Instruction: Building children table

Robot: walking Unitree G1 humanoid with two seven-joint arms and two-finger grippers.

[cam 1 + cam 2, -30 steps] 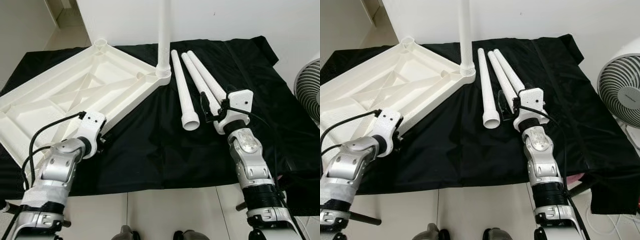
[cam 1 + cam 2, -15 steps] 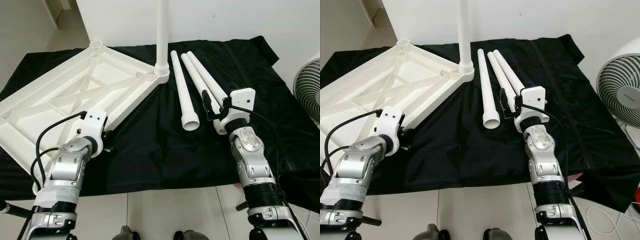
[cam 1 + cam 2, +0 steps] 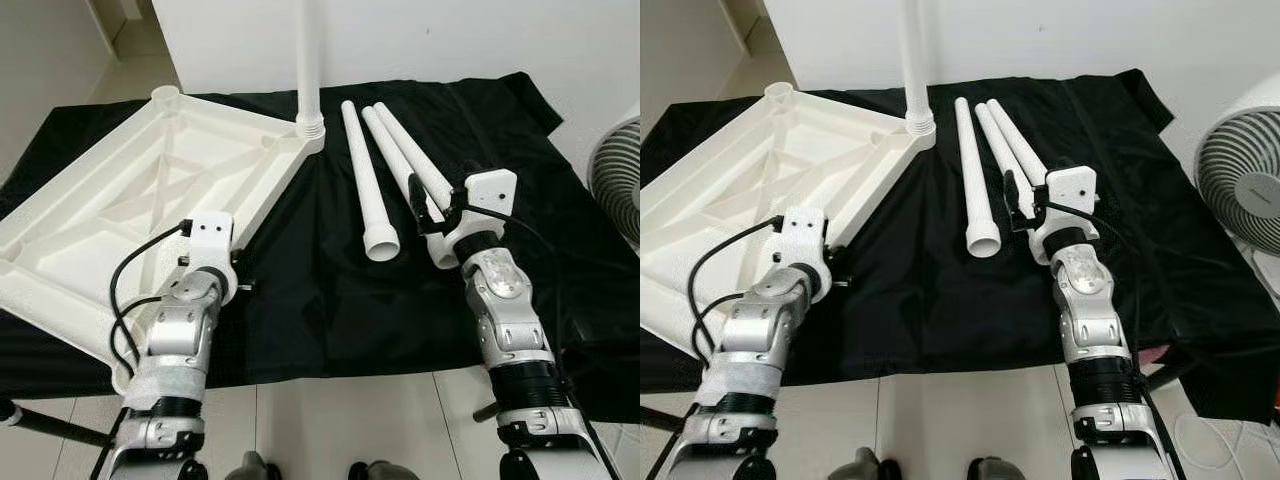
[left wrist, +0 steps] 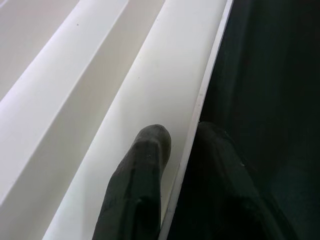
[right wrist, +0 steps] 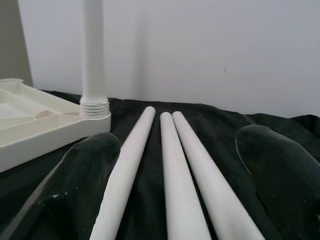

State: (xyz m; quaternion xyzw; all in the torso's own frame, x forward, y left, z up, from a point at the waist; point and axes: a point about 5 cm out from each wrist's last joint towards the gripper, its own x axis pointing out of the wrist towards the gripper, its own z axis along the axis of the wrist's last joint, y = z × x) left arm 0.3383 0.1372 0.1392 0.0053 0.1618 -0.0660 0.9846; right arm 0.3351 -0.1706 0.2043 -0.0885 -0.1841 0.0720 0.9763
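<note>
The white tabletop (image 3: 150, 190) lies upside down on the black cloth (image 3: 320, 300), ribs up, so its corner sockets face the ceiling – one leg (image 3: 308, 60) already stands screwed into the far right corner, while the far left socket (image 3: 165, 96) is unfilled. Three loose legs (image 3: 985, 170) lie side by side on the cloth to the right of the tabletop, their wider ends toward the robot.

The left gripper (image 4: 182, 145) straddles the tabletop's near right edge, one finger inside the rim and one outside, clenched on that thin wall – probably to steady or turn the slab for the next leg. The right gripper (image 5: 177, 160) hovers well above the near ends of the loose legs with its fingers (image 5: 80, 180) spread wide, nothing grasped; judging by that, picking a leg comes next
</note>
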